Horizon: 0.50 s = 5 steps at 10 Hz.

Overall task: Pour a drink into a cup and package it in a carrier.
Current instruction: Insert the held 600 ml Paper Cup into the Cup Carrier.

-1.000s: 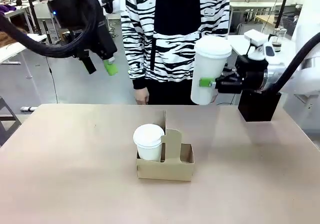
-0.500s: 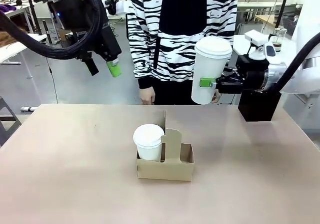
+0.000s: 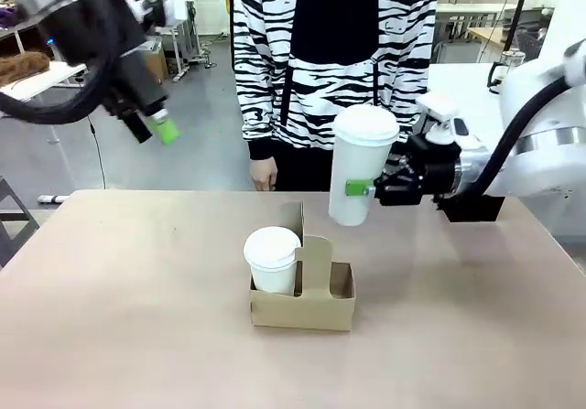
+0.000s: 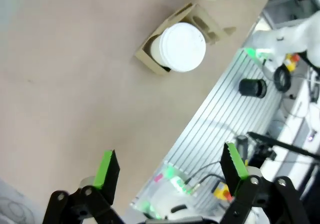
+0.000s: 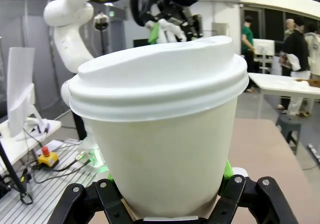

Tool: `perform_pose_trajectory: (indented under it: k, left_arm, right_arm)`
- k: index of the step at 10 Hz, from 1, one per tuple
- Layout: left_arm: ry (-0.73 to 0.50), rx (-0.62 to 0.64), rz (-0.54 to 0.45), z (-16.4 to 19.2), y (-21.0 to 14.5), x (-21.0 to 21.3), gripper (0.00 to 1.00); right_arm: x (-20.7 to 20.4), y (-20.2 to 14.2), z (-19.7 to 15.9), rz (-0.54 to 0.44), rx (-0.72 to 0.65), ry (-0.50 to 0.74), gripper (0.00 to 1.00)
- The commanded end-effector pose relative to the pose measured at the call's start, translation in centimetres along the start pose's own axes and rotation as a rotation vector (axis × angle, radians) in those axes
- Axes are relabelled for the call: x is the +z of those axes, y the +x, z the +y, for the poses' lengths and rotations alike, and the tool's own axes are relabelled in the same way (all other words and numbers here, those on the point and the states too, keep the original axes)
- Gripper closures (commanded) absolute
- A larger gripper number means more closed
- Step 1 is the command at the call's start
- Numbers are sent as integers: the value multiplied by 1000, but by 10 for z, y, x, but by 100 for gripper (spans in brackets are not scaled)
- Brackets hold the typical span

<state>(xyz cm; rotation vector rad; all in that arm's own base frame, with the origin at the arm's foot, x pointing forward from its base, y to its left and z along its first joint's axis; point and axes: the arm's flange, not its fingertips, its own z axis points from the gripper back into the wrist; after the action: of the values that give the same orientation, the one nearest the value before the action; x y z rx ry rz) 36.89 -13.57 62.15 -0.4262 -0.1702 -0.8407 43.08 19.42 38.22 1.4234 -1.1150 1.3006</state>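
Hanging upright above the table [image 3: 110, 317], the tall cup [image 3: 360, 164] is clamped low on its side between the green pads of the right claw [image 3: 366, 188]. It has been carried left and lower than it was a second ago. It is now seen near the far right corner of the carrier [image 3: 311, 306], above it and not touching it. A white lid [image 3: 366, 123] is fitted on the cup, so its contents are hidden. From the right wrist, the cup [image 5: 160, 134] is shown wedged between the two fingers of the right claw [image 5: 167, 201].

The carrier has been left where it stood, at the middle of the table. A short cup [image 3: 273, 258] with a lid is seated in its left slot, and the right slot is open. The left claw [image 3: 154, 127] has been drawn farther left and away from the person [image 3: 311, 52], high over the far left edge of the table. Seen from its own wrist, the left claw [image 4: 170, 164] is spread wide with nothing in it, and the carrier [image 4: 150, 63] and the short cup [image 4: 178, 47] are seen far below. One hand [image 3: 264, 176] of the person is hung at the far edge of the table. A black box [image 3: 472, 208] is partly hidden behind the right arm.
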Motion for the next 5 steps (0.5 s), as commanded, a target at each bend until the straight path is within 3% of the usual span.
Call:
perform_pose_trajectory:
  k: [1, 4, 5]
  left_arm:
    - [-34, -165, -75, 17, -36, 1, 0]
    - [-59, -220, -132, 30, -63, 7, 0]
    - [-17, -186, -75, 28, -51, 12, 2]
  right_arm:
    - [-11, -11, -10, 8, 28, 102, 20]
    - [-28, -34, -5, 19, -17, 182, 20]
    - [-29, -40, -7, 25, -24, 199, 20]
